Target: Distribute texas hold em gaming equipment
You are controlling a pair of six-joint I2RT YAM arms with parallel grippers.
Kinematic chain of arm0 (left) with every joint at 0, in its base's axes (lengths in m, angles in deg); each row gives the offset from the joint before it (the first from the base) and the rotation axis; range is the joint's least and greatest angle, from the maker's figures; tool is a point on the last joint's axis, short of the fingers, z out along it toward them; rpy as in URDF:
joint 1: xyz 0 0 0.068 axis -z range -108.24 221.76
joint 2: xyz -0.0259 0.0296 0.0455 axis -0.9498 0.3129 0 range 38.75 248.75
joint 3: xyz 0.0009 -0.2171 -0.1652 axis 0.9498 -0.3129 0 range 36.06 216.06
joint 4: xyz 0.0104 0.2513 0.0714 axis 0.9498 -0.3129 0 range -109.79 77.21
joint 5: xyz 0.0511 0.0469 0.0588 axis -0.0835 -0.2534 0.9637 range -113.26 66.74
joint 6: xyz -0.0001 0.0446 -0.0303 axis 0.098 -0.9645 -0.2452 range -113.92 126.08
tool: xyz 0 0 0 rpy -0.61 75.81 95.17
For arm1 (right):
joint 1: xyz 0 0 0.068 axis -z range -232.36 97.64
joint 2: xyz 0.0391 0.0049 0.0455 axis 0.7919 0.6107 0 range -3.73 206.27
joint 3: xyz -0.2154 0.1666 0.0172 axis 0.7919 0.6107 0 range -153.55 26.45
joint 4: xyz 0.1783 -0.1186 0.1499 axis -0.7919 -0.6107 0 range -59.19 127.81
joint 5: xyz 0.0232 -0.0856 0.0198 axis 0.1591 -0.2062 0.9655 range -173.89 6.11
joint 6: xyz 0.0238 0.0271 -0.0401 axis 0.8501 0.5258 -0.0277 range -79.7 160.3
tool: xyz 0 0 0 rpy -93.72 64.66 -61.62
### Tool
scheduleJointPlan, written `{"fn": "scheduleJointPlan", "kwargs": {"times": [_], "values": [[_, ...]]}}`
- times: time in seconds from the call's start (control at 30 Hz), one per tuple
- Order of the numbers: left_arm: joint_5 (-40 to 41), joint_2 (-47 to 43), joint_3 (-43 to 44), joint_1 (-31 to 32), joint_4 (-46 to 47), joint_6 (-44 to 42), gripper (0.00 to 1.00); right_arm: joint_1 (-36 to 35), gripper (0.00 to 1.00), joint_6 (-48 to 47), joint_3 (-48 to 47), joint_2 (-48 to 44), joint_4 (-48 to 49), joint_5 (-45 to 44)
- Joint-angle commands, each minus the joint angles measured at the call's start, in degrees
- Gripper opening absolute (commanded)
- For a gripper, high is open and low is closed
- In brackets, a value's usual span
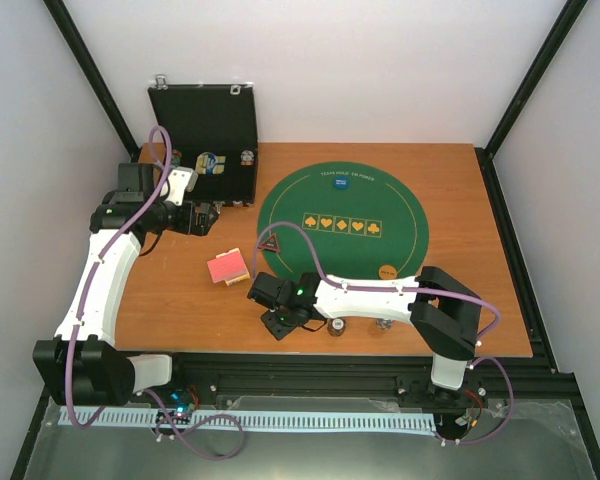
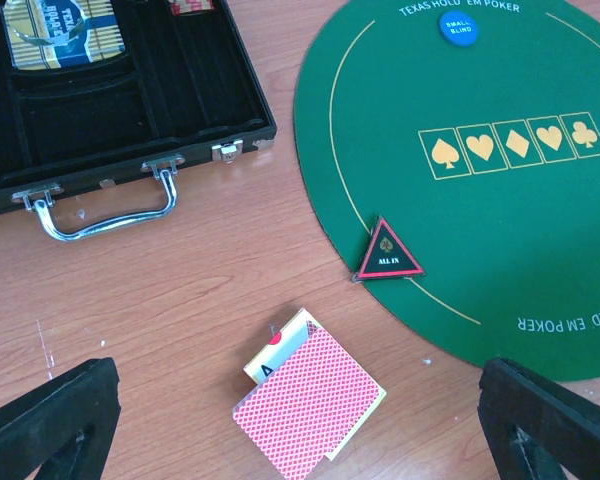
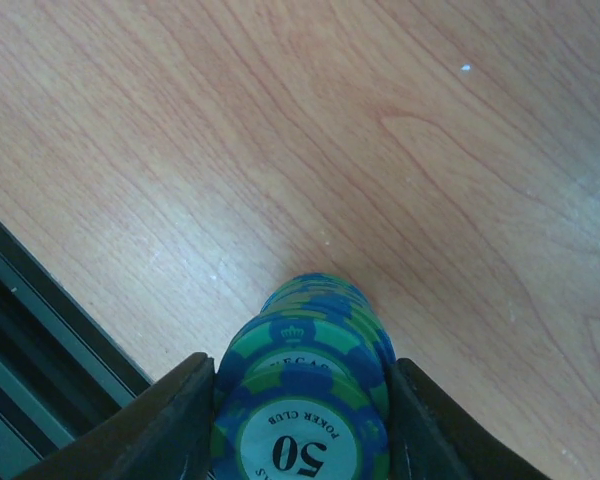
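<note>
This is a robot test cell in a lab: plain white panel walls (image 1: 380,70) framed by black metal posts (image 1: 92,75), a wooden surface (image 1: 180,300), and a white left arm (image 1: 95,290) and right arm (image 1: 380,295) bolted to a black slotted rail (image 1: 310,375), trailing purple cables (image 1: 72,390).

On my wooden bench (image 1: 180,300): black hinged case (image 1: 202,120) back left, round green felt mat (image 1: 390,195) right of it, black red-edged triangle marker (image 1: 270,243) on its rim, red-backed playing cards (image 1: 227,267) just left.
</note>
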Motion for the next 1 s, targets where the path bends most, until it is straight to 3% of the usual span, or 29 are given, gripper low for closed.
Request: {"fn": "scheduleJointPlan", "kwargs": {"times": [0.0,0.3,0.7,0.97], "values": [[-0.4,-0.8,2.3,-0.3,-1.1,0.5,1.00,-0.7,0.45,0.5,-0.3,0.6,0.5,-0.8],[-0.3,-1.0,2.4,-0.4,-1.2,0.5,1.00,-0.7,0.45,0.6,0.4,0.7,0.4,-1.6],[-0.2,-1.1,2.6,-0.3,-1.2,0.7,1.00,-0.7,0.15,0.0,-1.2,-0.8,-1.1,-2.7],[-0.2,-1.0,2.6,-0.3,-1.2,0.9,1.00,-0.4,0.09,-1.2,-5.8,-3.2,-5.2,-2.9]]}}
